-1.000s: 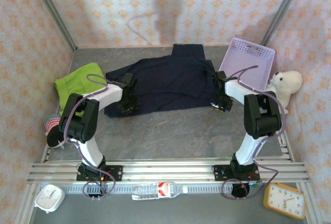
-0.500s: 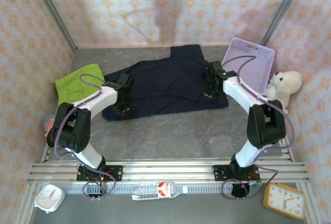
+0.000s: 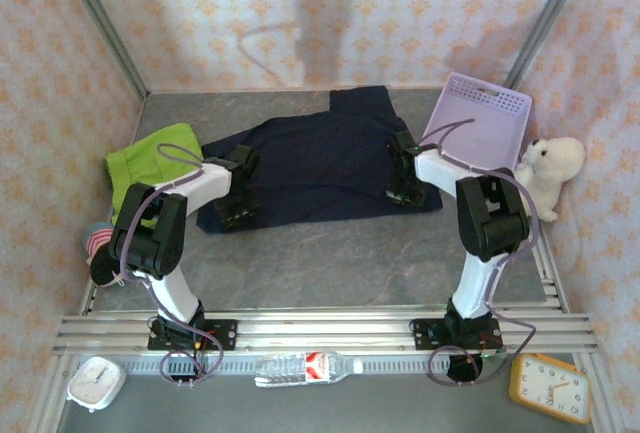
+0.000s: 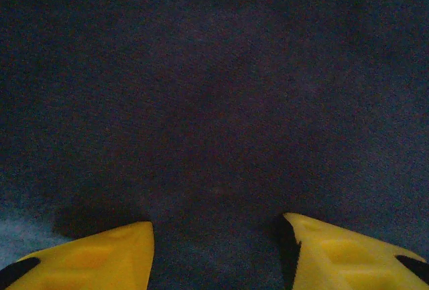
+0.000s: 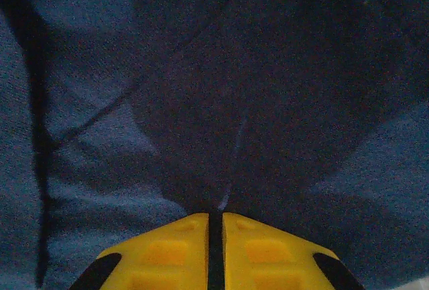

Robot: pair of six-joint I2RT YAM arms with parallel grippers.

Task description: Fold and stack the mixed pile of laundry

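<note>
The dark navy blue cloth garment [image 3: 320,168] is spread mid-frame on the surface [image 3: 330,258], with the lime-green cloth garment [image 3: 150,158] at frame left. The right tool [image 5: 215,215] is closed, seemingly on a thin fold; the left tool [image 4: 214,233] is parted over cloth. Both edges should be gripped before folding.

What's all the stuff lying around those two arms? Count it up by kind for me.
Garments: 2, navy garment, lime-green garment
Clocks: 2, white clock, orange clock
Lavender basket: 1
Plush bear: 1
Water bottle: 1
Pink striped item, unclear what: 1
Total: 8
</note>
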